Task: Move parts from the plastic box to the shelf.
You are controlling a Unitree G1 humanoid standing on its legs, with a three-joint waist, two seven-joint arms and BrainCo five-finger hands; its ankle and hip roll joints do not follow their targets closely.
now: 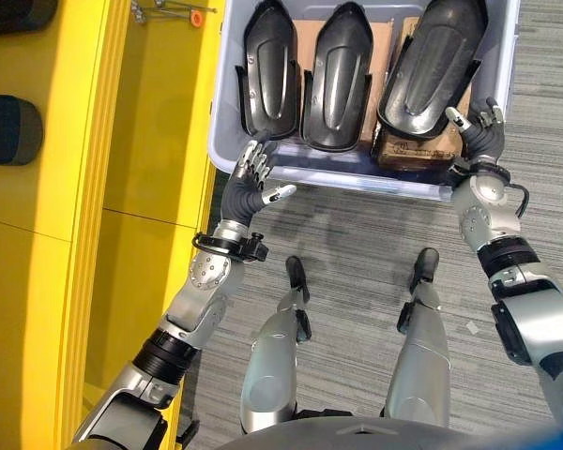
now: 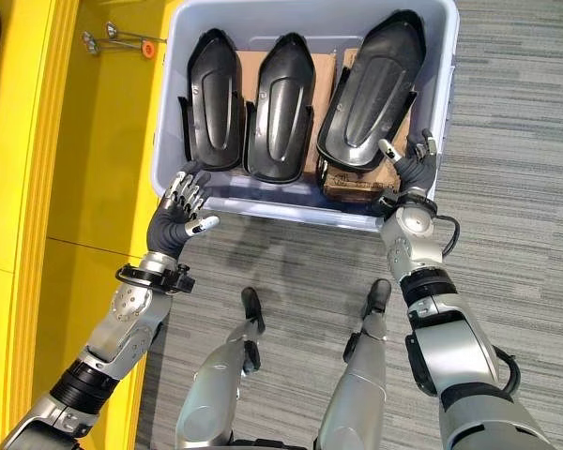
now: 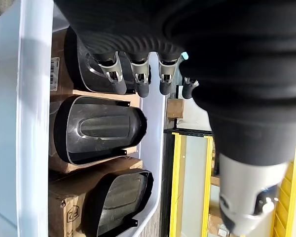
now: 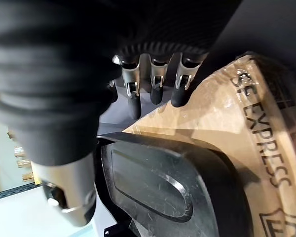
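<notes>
Left robot hand [image 1: 253, 173], fingers relaxed and empty, hovers at the near rim of the plastic box [image 1: 227, 112], upper centre of frame. Right robot hand [image 1: 480, 131], fingers likewise spread and holding nothing, sits at the box's right near corner beside the rightmost black part [image 1: 432, 66]. Three black parts lie inside on cardboard [image 1: 310, 37]. Yellow shelf [image 1: 94, 187] fills the left. Step: reaching in; next, a right-handed grasp of the rightmost part.
</notes>
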